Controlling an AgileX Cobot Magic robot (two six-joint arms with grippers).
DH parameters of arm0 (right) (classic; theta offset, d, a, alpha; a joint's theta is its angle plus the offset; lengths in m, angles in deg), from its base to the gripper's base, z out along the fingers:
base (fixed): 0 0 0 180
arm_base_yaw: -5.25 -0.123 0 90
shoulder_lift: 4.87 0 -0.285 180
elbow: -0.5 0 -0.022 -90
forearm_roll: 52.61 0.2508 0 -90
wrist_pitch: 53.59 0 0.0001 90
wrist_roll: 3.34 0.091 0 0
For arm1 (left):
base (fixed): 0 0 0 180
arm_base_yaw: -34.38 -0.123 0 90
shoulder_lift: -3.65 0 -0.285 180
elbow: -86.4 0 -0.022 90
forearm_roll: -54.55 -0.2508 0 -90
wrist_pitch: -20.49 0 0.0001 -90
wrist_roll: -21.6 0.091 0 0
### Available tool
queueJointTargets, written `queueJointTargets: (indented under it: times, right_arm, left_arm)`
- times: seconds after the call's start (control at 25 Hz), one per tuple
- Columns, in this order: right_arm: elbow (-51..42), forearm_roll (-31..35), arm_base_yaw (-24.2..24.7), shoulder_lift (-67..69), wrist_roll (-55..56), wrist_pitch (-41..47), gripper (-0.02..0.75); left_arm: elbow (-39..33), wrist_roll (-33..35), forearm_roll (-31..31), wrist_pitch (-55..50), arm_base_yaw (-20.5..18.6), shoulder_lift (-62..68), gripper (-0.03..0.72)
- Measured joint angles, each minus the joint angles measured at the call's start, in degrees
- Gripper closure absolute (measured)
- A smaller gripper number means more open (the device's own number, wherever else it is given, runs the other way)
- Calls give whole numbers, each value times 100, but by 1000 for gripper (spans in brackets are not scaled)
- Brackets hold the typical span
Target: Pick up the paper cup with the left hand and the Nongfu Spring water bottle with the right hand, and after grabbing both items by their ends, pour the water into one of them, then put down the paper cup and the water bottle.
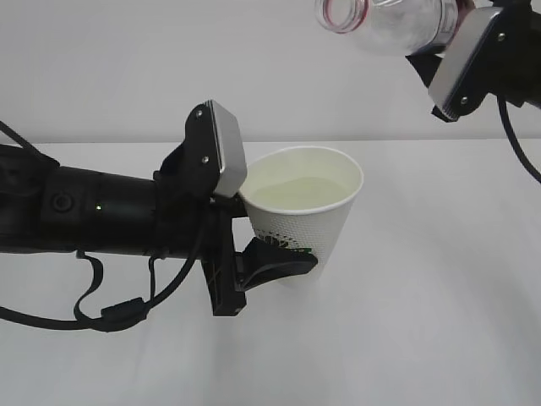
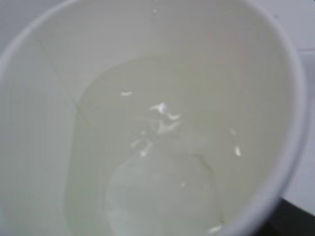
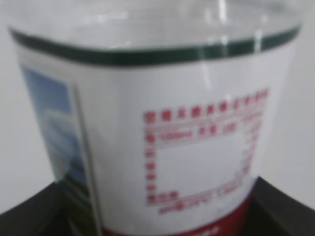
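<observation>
The left end effector grips the paper cup low on its wall, one black finger wrapping the front and hiding most of the green logo; the far finger is out of sight. The cup is upright above the white table, though whether its base touches is hard to tell. Pale water fills its lower part. At the top right, the bottle lies tilted, mouth towards the left (its body cut off by the frame edge). The right end effector clamps it near the label's red band; only dark finger edges show.
</observation>
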Motion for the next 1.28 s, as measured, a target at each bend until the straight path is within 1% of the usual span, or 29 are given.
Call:
queueJointTargets:
  times: [0.4,0.72,1.28]
  right_arm:
    - [0,23,0,0,1101,10,216]
    - [0,23,0,0,1748,10,216]
    - [0,23,0,0,3726,10,216]
  left_arm:
    - [0,0,0,0,0,0,207]
    - [0,0,0,0,0,0,207]
    - [0,0,0,0,0,0,207]
